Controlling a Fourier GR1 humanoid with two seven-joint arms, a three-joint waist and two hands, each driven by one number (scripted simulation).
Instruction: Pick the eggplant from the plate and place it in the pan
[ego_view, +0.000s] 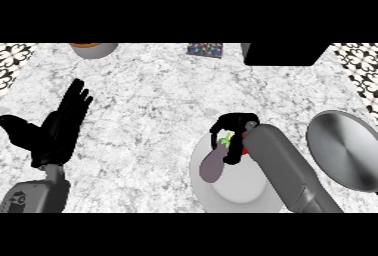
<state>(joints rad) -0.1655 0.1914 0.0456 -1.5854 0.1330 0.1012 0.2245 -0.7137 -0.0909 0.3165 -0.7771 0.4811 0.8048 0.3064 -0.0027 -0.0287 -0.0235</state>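
While the eggplant (213, 165) lies on the white plate (236, 192), the right hand (235, 131) sits curled over its green stem end at the plate's far edge, fingers bent round that end. Right of the plate, just apart from it, stands the steel pan (345, 150). Well left of the plate, the left hand (60, 127) rests with fingers straight and spread, holding nothing, over the marble counter (155, 95).

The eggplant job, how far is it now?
Done: the right hand has reached the eggplant on the plate. In hand: its fingers curl at the green stem end; the eggplant lies on the plate. Left: lifting it into the pan. The left hand rests open.
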